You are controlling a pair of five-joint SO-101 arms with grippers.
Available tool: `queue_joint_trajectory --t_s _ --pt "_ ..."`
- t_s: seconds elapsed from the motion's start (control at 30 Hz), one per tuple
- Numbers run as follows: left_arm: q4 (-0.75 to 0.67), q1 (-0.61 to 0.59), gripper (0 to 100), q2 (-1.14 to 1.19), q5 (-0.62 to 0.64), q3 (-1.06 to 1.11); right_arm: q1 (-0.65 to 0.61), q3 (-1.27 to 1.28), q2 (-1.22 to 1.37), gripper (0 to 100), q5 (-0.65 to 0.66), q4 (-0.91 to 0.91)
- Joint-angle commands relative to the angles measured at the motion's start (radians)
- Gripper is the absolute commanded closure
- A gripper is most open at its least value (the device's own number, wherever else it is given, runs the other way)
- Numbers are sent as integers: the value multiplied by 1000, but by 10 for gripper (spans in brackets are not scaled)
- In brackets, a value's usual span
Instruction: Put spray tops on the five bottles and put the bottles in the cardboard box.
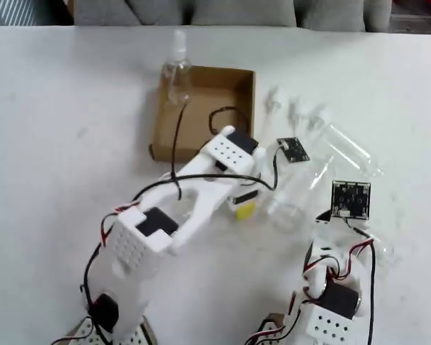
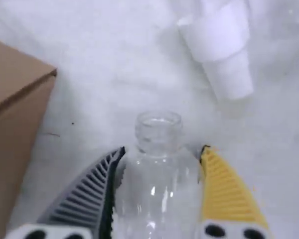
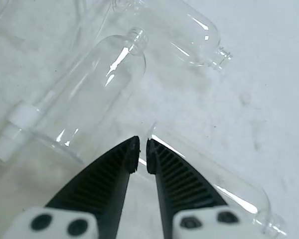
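Closest to the left wrist lens, my left gripper (image 2: 162, 149) is clamped on a clear bottle (image 2: 157, 194), grey finger on one shoulder, yellow finger on the other. The bottle's neck stands open. One white spray top (image 2: 219, 45) lies on the table (image 2: 89, 64) beyond the neck, apart from it. The cardboard box (image 2: 15, 114) sits just beside the grey finger.

My right gripper (image 3: 142, 155) has its black fingers together, tip to tip, above a flat-lying bottle (image 3: 214, 184). A second bottle (image 3: 97, 89) and a third bottle (image 3: 189, 35) lie beyond, both open-necked.

From above, a capped bottle (image 1: 177, 68) stands upright at the box's far corner; whether it is inside, I cannot tell.
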Motion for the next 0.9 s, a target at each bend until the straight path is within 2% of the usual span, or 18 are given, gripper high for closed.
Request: queue_joint_trajectory --t_s 0.0,0.37,0.53,0.77,0.87 --pt "15 -61 980 -162 6 83 -5 21 -10 984 2 -13" --pt "-284 -90 980 -596 8 677 -1 21 -10 984 -2 -13" --pt "-400 -186 980 -743 8 884 -5 21 -10 984 -2 2" --pt "-589 -392 980 -903 12 1076 -1 8 -10 984 -2 -7" --pt "-655 -483 980 -964 112 1132 -4 -52 -10 984 -2 1"
